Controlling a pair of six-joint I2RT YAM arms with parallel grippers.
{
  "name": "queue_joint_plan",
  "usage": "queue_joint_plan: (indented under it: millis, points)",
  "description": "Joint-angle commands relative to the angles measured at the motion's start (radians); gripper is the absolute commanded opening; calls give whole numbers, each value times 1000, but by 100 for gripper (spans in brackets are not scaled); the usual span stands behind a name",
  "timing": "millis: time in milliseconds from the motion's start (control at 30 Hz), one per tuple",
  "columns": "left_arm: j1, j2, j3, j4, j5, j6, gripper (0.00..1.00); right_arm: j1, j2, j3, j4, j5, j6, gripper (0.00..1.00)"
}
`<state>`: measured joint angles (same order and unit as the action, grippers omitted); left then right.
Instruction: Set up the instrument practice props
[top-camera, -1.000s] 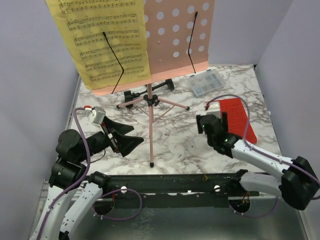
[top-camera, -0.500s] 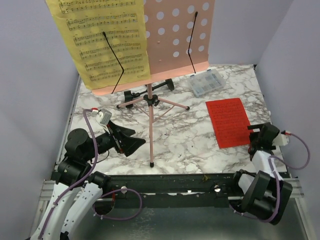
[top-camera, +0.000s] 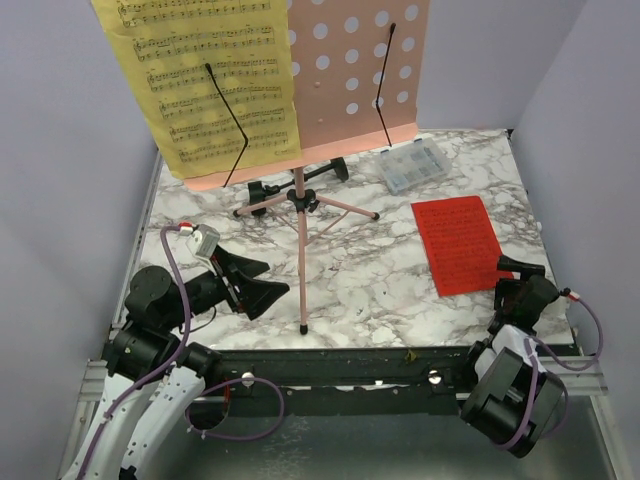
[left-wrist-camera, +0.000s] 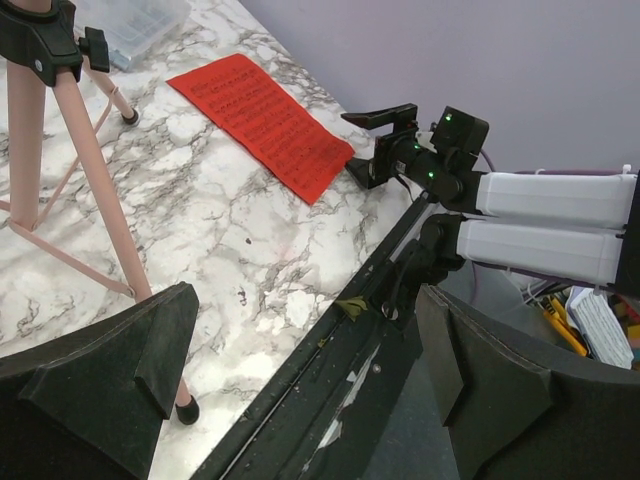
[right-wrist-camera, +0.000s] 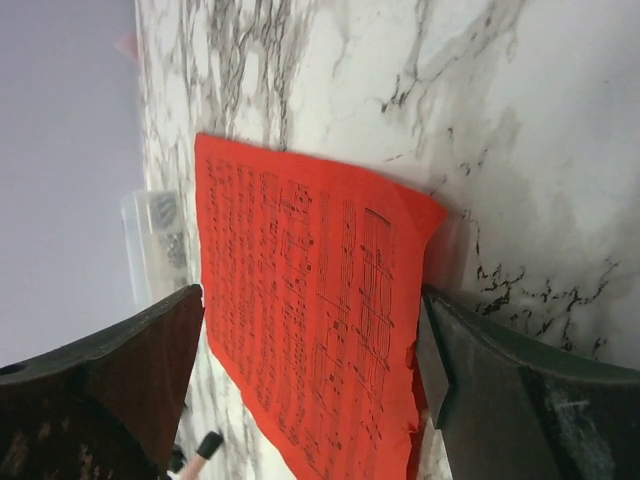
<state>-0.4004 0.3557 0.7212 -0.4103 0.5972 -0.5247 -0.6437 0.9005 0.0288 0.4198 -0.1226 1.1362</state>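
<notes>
The pink music stand (top-camera: 355, 70) stands at the back on thin tripod legs (top-camera: 302, 260). A yellow sheet-music page (top-camera: 205, 85) rests on its left half. Flat on the marble at the right lies the red page (top-camera: 455, 245), with a finger of my right gripper against its edge. A black microphone (top-camera: 305, 177) sits low behind the tripod, partly hidden. My left gripper (top-camera: 272, 277) is open near the front tripod leg, empty. My right gripper (top-camera: 515, 278) is open at the near right edge, with the red page's (right-wrist-camera: 310, 310) near right corner between its fingers.
A clear compartment box (top-camera: 412, 165) sits at the back right beyond the red page. The black front rail (left-wrist-camera: 330, 400) runs under my left gripper (left-wrist-camera: 310, 390). Purple walls close in the sides. The stand's pole (left-wrist-camera: 70, 190) rises to the left in the left wrist view.
My right arm has pulled back from over the red page to the near right edge, leaving the page flat on the table. The left arm has shifted slightly.
</notes>
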Motion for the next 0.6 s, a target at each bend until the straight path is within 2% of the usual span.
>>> queue_joint_plan:
  millis: [0,133,300,433,567]
  points:
    - [-3,-31,-17,-8,-24,21,99,-7,-16,52,-114,-32,-183,90]
    - [-3,-33,-19,-7,-30,23,99,-8,-16,216,-374,175,-266,93]
    - [-8,-30,-19,-8,-36,25,99,-8,4,215,-492,339,-77,95]
    - [-10,-43,-20,-7,-39,25,99,-16,28,207,-462,317,-70,95]
    - [-9,-53,-21,-7,-43,26,99,-23,68,174,-326,182,-127,95]
